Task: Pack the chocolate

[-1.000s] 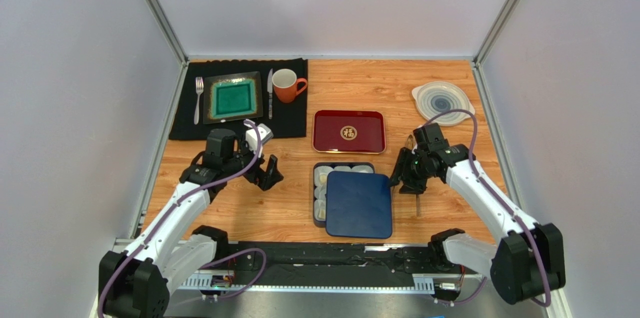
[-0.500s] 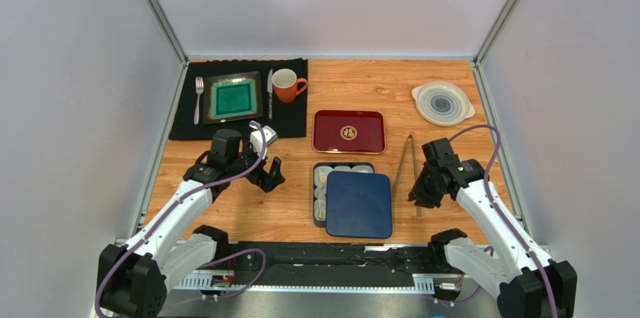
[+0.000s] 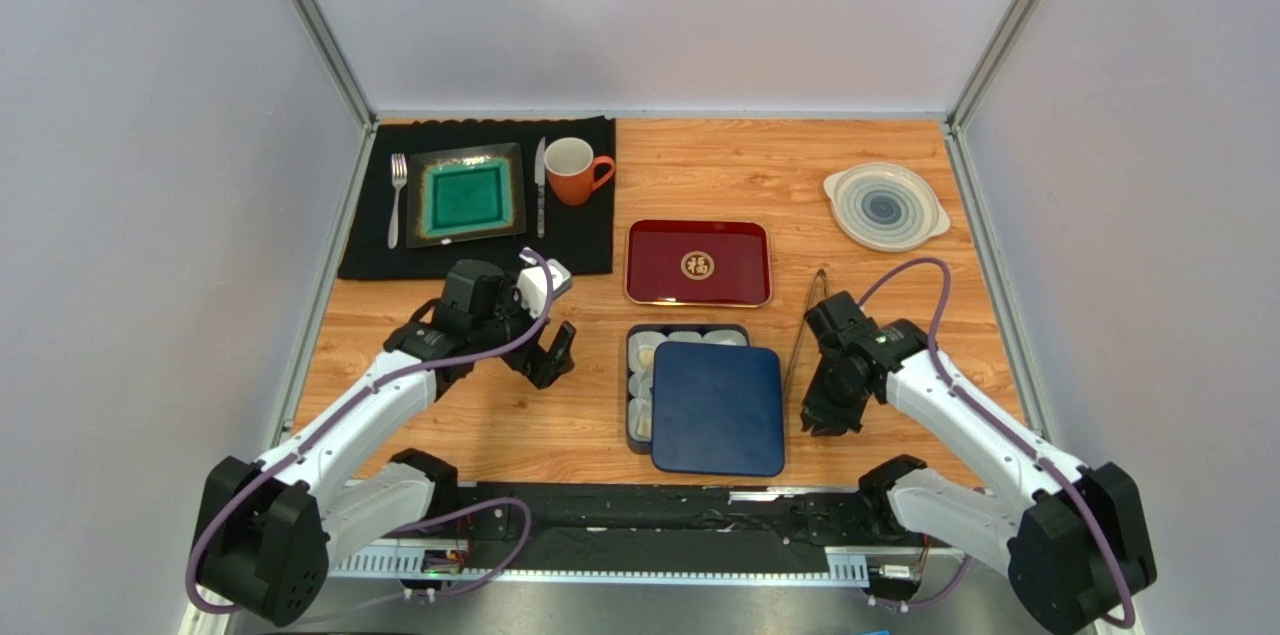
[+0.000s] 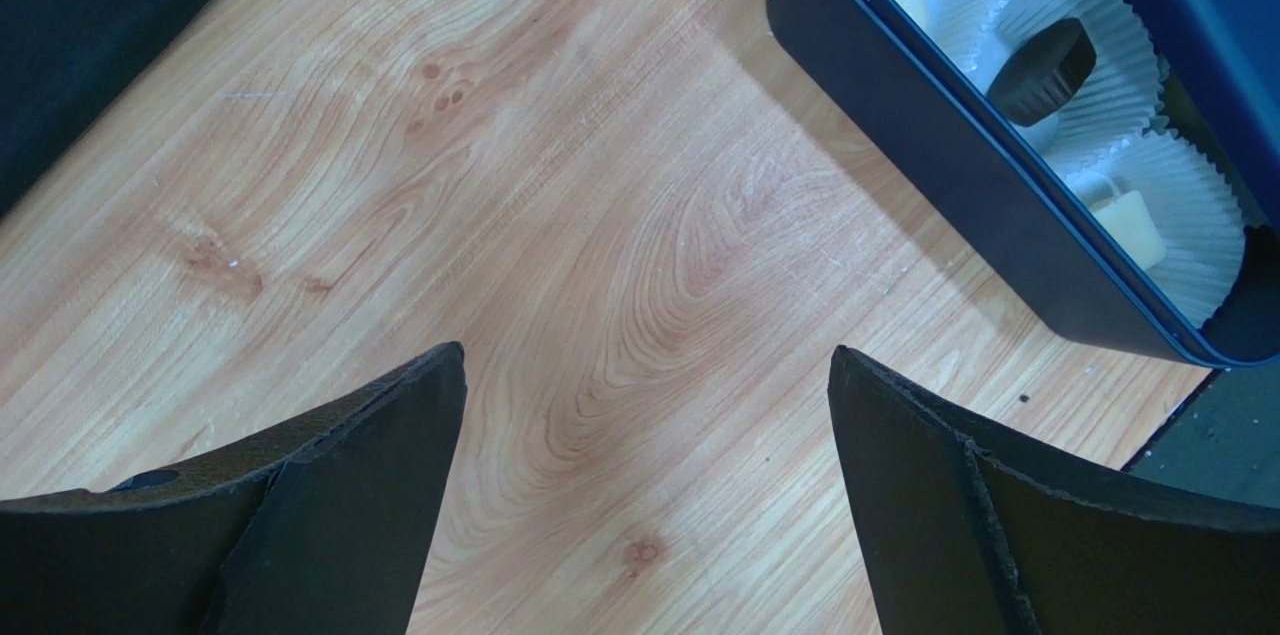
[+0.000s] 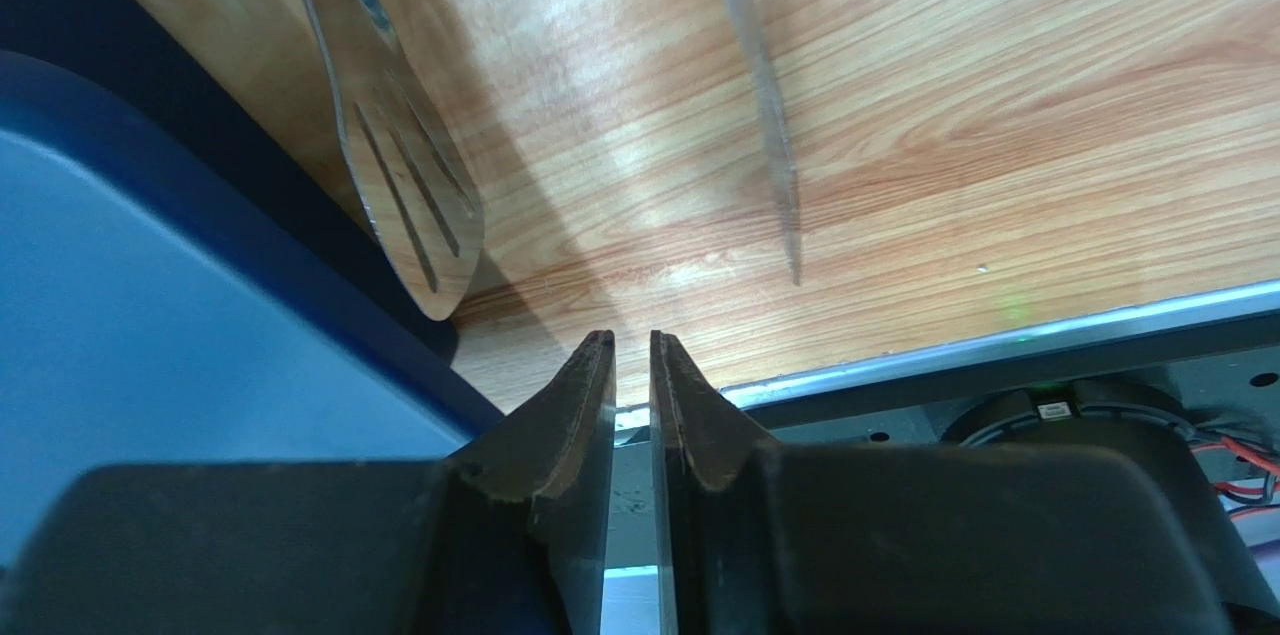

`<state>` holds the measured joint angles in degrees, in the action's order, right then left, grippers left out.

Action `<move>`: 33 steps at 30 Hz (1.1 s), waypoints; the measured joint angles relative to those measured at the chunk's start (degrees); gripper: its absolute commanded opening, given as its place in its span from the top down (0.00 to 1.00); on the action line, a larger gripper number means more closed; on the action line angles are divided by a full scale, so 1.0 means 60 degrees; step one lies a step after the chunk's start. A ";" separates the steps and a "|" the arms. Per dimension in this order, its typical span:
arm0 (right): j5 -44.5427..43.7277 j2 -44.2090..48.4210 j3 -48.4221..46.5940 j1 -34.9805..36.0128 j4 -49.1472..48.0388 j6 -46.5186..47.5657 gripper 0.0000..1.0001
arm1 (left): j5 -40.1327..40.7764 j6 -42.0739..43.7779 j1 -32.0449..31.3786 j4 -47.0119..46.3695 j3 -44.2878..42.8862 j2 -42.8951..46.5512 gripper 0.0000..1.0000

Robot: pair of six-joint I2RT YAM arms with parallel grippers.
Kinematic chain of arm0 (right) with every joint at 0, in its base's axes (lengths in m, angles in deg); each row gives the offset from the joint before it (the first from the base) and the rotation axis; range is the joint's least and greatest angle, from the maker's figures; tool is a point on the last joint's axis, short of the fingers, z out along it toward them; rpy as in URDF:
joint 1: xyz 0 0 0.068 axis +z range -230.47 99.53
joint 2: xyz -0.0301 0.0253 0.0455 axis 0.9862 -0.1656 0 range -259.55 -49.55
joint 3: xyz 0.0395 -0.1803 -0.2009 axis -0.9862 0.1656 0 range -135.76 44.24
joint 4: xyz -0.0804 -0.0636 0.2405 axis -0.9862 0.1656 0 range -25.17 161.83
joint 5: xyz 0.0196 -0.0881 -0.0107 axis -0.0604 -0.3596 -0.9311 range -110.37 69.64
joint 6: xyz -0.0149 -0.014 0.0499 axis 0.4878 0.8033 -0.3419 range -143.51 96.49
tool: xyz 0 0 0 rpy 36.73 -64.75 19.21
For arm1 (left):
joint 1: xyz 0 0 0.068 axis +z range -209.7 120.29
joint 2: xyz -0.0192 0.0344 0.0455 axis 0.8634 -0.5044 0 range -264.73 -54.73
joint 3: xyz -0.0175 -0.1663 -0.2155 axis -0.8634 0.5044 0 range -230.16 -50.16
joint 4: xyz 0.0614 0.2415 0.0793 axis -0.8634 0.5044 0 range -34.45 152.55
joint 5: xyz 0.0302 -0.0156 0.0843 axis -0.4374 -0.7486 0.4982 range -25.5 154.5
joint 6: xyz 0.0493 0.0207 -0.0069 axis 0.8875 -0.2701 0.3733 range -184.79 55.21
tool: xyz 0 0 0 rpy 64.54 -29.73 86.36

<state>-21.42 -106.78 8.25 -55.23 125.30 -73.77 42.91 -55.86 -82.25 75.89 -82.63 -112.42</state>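
Wooden surface (image 4: 601,290) shows beneath my left jaws, which gape wide and hold nothing. Chocolate (image 4: 1041,70) sits in paper cups (image 4: 1127,35) inside the blue box (image 4: 962,155) by the middle of the near edge, its lid (image 3: 718,410) partly across. My right jaws, almost closed on nothing, hang beside the tongs (image 5: 406,200).

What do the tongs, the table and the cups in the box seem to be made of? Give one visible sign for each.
Tongs: probably polished steel; silvery with bright glints and a slotted blade. Table: wood or wood-look laminate, matte; grain rings and knots. Cups: thin white paper, matte; fine crinkled pleats.
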 measured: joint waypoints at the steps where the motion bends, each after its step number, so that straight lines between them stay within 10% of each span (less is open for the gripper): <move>1: -0.0007 -0.0168 0.0040 0.0197 -0.0069 -0.0102 0.83 | 0.0040 0.0029 -0.0044 -0.0004 0.0000 -0.0033 0.01; 33: 0.0058 0.0521 0.1231 0.2331 -0.0634 -0.1880 0.75 | 0.0382 0.0095 -0.0302 -0.0011 0.0000 0.0080 0.01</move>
<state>-21.08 -103.66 15.64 -41.25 121.49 -85.05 45.21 -55.30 -84.06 75.82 -82.63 -111.94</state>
